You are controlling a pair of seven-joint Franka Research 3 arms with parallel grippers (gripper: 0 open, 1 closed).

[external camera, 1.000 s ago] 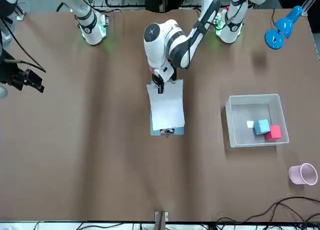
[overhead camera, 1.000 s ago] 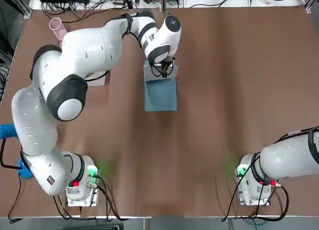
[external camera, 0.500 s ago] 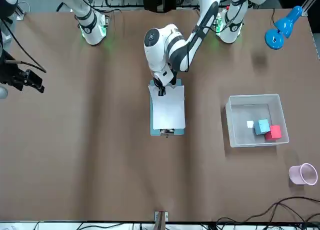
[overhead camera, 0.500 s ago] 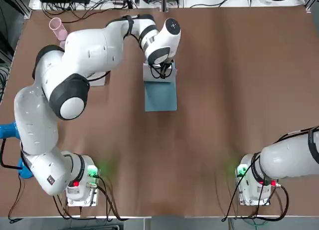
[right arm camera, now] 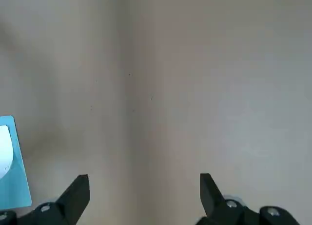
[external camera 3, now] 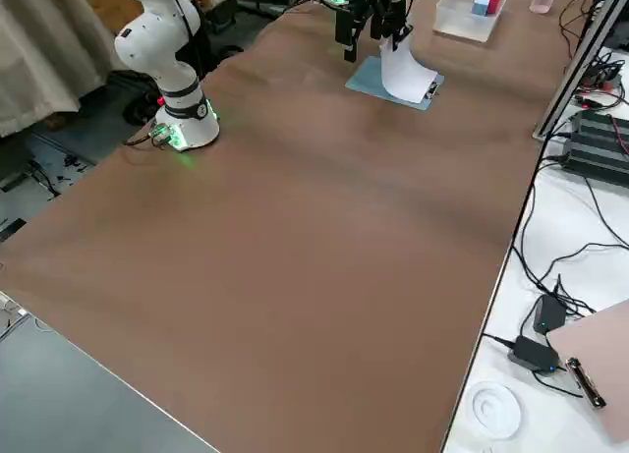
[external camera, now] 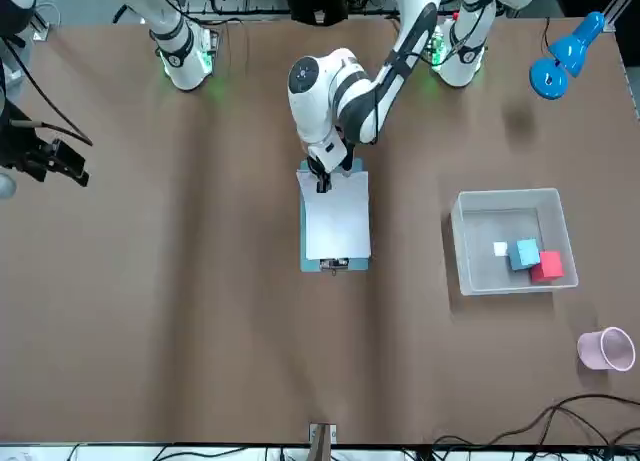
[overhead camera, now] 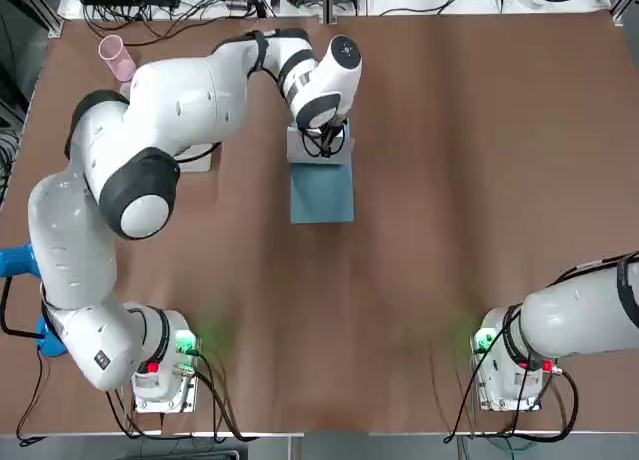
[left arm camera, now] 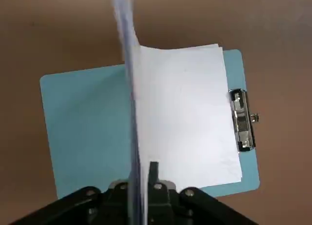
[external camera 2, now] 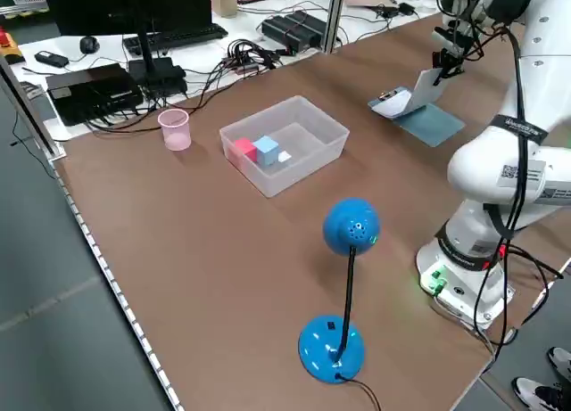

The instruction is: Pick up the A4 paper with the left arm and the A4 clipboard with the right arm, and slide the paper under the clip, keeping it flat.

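The light-blue clipboard [overhead camera: 321, 193] lies flat on the table's far middle, with its clip [external camera: 334, 264] at the end away from the arm bases. The white paper [external camera: 337, 219] rests on the board, and its far edge meets the clip [left arm camera: 241, 120]. Its near edge curls up off the board [left arm camera: 83, 122]. My left gripper [external camera: 322, 181] is just starting to open on that raised edge of the paper [left arm camera: 185, 112], above the board's near half. My right gripper [right arm camera: 144, 186] hangs open over bare table far off to the right side, holding nothing.
A clear plastic box [external camera: 465, 231] with coloured cubes stands on the left arm's side of the board. Farther out on that side is a pink cup [external camera: 606, 349]. A blue desk lamp [external camera: 565, 56] stands near the left arm's base.
A second ago my left gripper sank a little with the paper's edge in it. Over the last half second neither arm has moved.
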